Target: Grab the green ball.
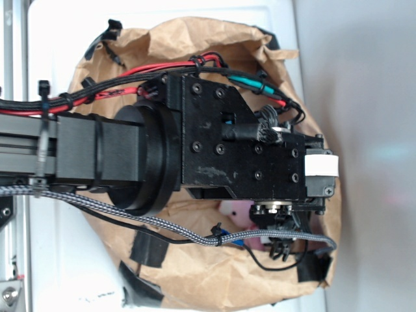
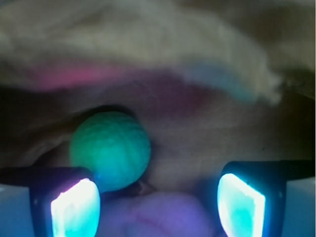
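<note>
From above, I see my black robot arm (image 1: 195, 153) reaching across a crumpled brown paper bag (image 1: 214, 273) that lies open on a white counter (image 1: 370, 130). Red, black and braided grey cables (image 1: 97, 91) run along the arm. The arm's body hides most of the bag's inside. Just below the wrist housing a scrap of pink plush (image 1: 231, 209) and a sliver of something blue (image 1: 237, 242) peek out; I cannot tell more about them from here.

The wrist camera looks past my fingers (image 2: 158, 205) into the bag, under coloured light. The two fingers are spread wide apart, one pad (image 2: 74, 207) at the lower left and the other at the lower right, both glowing pale, with a soft shape low between them.

The green ball (image 2: 109, 149), round with a finely ribbed surface, sits just beyond the left finger, its lower edge hidden behind that finger's tip. It lies well to the left of the gap's middle and far from the right finger. I cannot tell whether the left finger touches it.

A soft pinkish shape (image 2: 163, 212) lies low between the fingers, nearer the camera than the ball. Blurred paper folds (image 2: 148, 44) fill the view beyond the fingers.
</note>
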